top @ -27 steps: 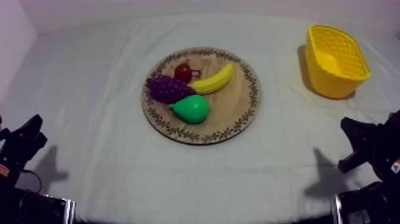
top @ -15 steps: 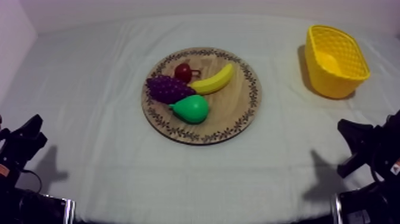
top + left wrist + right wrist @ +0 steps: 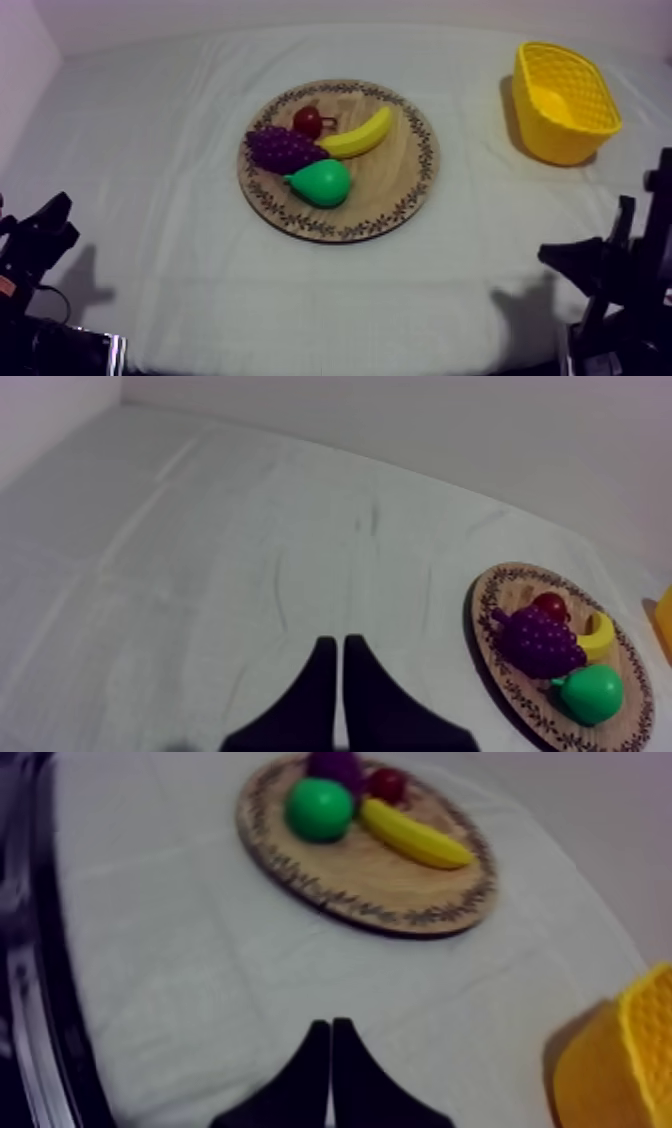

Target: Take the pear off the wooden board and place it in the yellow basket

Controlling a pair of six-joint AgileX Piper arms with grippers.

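Right wrist view first: the right tool [image 3: 330, 1024] is hanging over bare table [image 3: 170, 942], pressed together into a narrow wedge and pinching nothing. Beyond it the wooden board [image 3: 400, 892] is lying flat, and the green pear [image 3: 318, 809] is sitting on it, touching the bunch of grapes [image 3: 335, 764] and near the banana [image 3: 415, 837] and the small red fruit [image 3: 388, 784]. The yellow basket [image 3: 640, 1052] is standing off to one side of that tool, well apart from the board. Over at the other side, the left tool [image 3: 340, 641] is likewise pressed together on nothing, pointing across the table with the board well apart from it.
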